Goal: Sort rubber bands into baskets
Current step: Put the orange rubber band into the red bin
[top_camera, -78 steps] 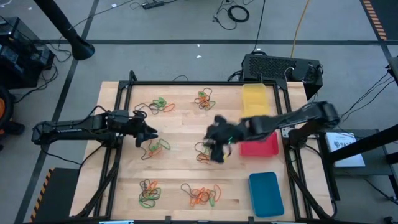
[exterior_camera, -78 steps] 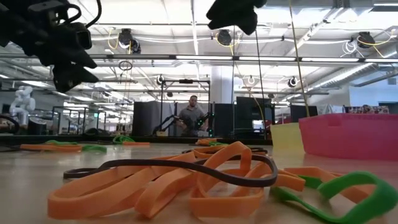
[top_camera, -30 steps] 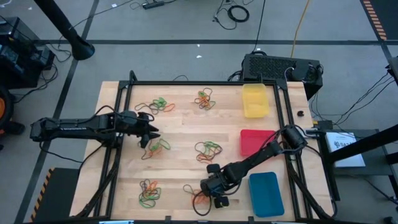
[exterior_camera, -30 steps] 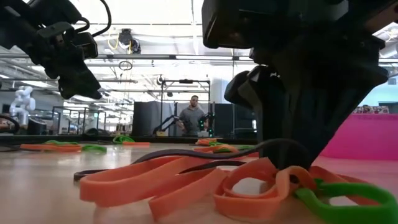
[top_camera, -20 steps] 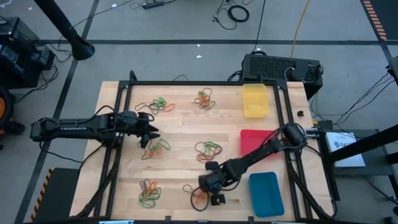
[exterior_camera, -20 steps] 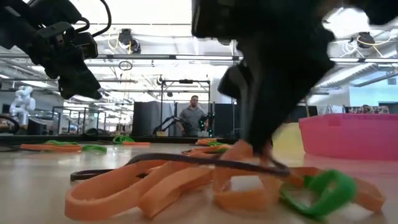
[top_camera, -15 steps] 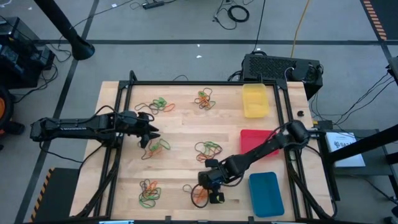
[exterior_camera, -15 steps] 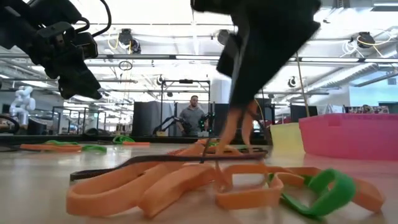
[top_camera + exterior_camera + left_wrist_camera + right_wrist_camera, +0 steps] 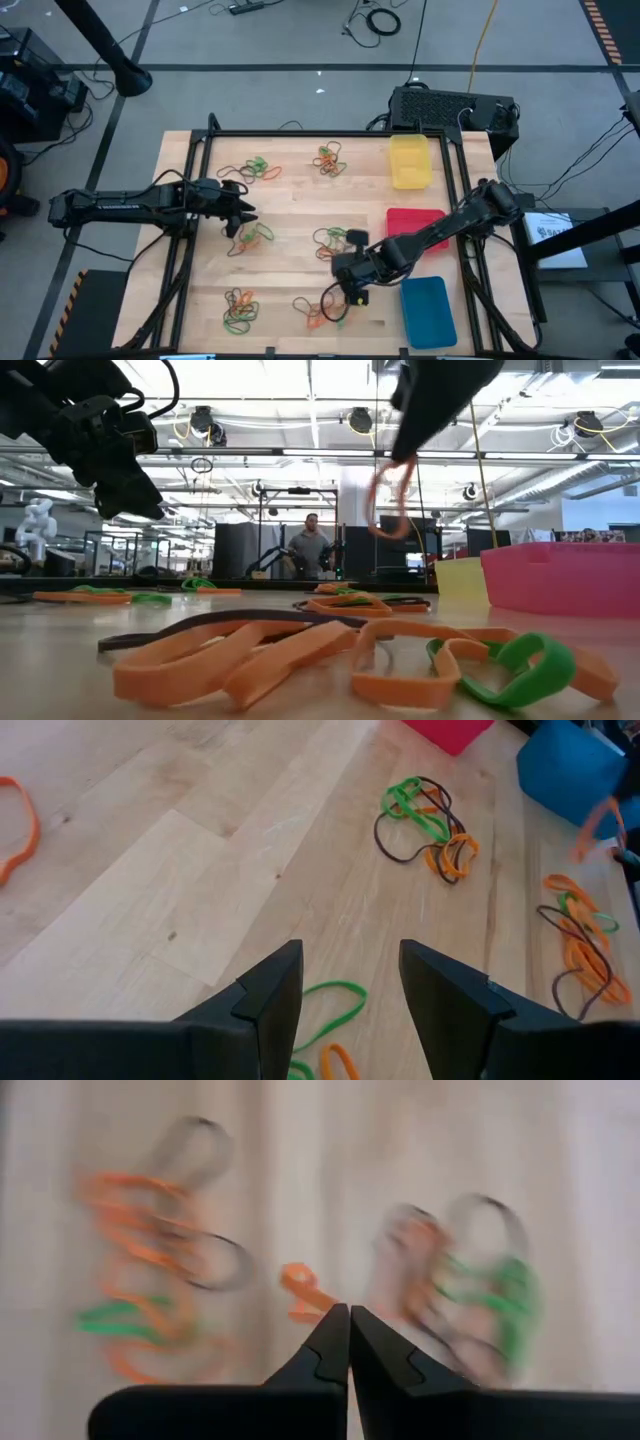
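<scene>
- Low view: I see an orange rubber band hanging from my right gripper, jaws pinched shut on it; half a second ago it was dragging through the pile near the bench's front edge.
- Now lifted clear, beside the blue basket.
- Left gripper waits, jaws parted, unmoved, towards the left edge; rubber bands between.

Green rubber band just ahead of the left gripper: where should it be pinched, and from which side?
Probably from straight above, pinching one long side of the green rubber band, which lies flat as a stretched loop. The open left gripper hovers near it. The right gripper holds an orange band.
</scene>
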Robot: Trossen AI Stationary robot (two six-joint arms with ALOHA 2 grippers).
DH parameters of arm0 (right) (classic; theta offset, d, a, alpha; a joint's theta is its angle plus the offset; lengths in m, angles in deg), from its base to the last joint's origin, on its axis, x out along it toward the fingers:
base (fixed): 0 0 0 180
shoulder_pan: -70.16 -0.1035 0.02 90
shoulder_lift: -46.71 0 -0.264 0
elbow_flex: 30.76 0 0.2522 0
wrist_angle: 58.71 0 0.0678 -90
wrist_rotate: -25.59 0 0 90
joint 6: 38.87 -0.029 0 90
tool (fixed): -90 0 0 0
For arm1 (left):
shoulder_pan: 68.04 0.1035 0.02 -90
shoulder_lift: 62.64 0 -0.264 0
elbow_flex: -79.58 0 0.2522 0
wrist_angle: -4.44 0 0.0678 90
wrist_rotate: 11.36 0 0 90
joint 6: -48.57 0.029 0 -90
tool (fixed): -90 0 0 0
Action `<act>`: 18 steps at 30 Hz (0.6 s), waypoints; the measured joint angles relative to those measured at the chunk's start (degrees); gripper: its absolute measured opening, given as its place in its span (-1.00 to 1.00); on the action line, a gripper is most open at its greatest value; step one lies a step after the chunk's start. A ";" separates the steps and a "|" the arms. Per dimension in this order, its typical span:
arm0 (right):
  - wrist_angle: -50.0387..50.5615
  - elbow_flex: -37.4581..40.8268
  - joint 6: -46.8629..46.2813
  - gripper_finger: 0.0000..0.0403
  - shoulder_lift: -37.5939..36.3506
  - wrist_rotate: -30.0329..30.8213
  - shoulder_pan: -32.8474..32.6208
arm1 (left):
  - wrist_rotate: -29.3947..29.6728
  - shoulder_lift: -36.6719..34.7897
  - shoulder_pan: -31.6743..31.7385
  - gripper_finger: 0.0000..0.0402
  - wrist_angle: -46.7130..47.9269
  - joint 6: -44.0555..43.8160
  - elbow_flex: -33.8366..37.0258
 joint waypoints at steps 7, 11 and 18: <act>19.96 0.00 -5.58 -1.00 -5.85 5.08 1.40 | 0.02 0.00 0.00 -0.13 -0.05 -0.27 0.02; 32.48 0.00 -8.85 -1.00 -8.43 4.98 2.74 | 1.21 0.00 0.00 -0.13 -0.04 -0.38 0.02; 44.64 2.69 -11.97 -1.00 -11.23 5.10 6.04 | 4.32 0.00 -0.01 -0.13 -0.20 -1.91 0.01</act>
